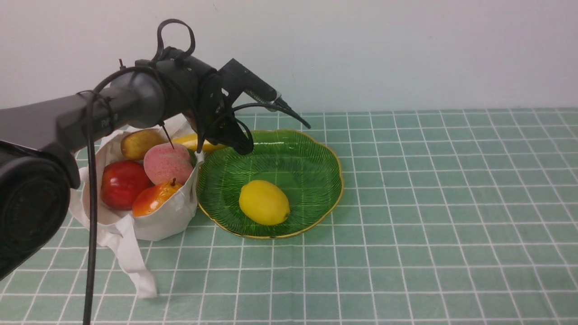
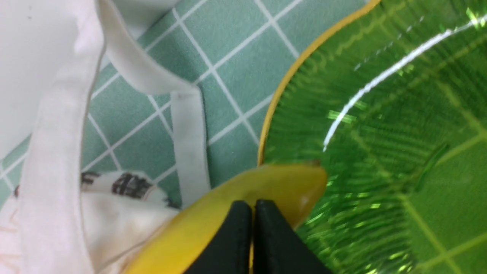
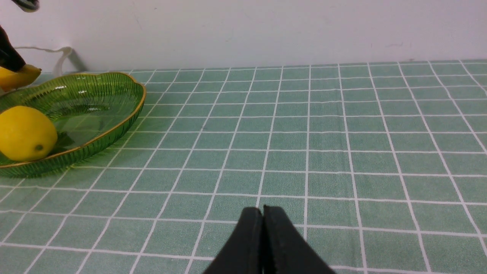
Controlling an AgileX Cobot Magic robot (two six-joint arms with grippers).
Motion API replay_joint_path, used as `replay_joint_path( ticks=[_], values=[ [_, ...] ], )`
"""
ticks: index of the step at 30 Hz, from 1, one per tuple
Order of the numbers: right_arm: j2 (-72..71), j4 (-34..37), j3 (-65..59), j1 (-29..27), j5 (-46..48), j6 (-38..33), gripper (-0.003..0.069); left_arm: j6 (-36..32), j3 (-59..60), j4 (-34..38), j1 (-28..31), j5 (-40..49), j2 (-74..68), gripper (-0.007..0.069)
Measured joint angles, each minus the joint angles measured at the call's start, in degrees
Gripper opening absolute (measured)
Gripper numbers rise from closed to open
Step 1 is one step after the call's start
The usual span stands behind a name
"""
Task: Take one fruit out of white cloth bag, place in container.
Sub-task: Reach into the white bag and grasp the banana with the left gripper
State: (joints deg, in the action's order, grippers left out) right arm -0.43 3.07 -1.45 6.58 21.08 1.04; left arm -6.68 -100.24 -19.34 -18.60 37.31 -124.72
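The white cloth bag (image 1: 167,221) lies open on its side left of the green dish (image 1: 336,180), the container. The banana (image 1: 192,141) pokes out of the bag's far side, its tip reaching over the dish rim (image 2: 289,76). My left gripper (image 1: 241,144) hangs over that tip. In the left wrist view its fingers (image 2: 253,203) are pressed together in front of the banana (image 2: 266,182), with nothing clamped between the tips. My right gripper (image 3: 262,209) is shut and empty, low over the tablecloth well right of the dish (image 3: 114,114).
A lemon (image 1: 264,202) lies in the dish. The bag also holds a pink peach (image 1: 167,163), a red apple (image 1: 123,183), an orange fruit (image 1: 153,198) and a yellow-brown one (image 1: 140,142). A bag strap (image 1: 135,266) trails toward the table's front. Green checked cloth covers the table.
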Motion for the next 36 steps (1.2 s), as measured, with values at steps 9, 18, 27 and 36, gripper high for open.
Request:
replay_joint_path(
  ticks=[9, 18, 27, 36],
  values=[
    [0.00, 0.00, 0.00, 0.00, 0.00, 0.00, -0.0012, 3.13, -4.45, -0.47, -0.18, 3.92, 4.18, 0.0056],
    [0.00, 0.00, 0.00, 0.00, 0.00, 0.00, -0.0012, 3.42, -4.51, 2.03, -0.35, 6.30, 0.97, 0.0398],
    [0.00, 0.00, 0.00, 0.00, 0.00, 0.00, -0.0012, 2.79, -4.51, 1.98, -0.35, 5.90, -0.70, 0.0678],
    [0.00, 0.00, 0.00, 0.00, 0.00, 0.00, -0.0012, 1.02, -4.51, -5.60, -0.35, 1.26, -5.18, 0.0640]
  ],
)
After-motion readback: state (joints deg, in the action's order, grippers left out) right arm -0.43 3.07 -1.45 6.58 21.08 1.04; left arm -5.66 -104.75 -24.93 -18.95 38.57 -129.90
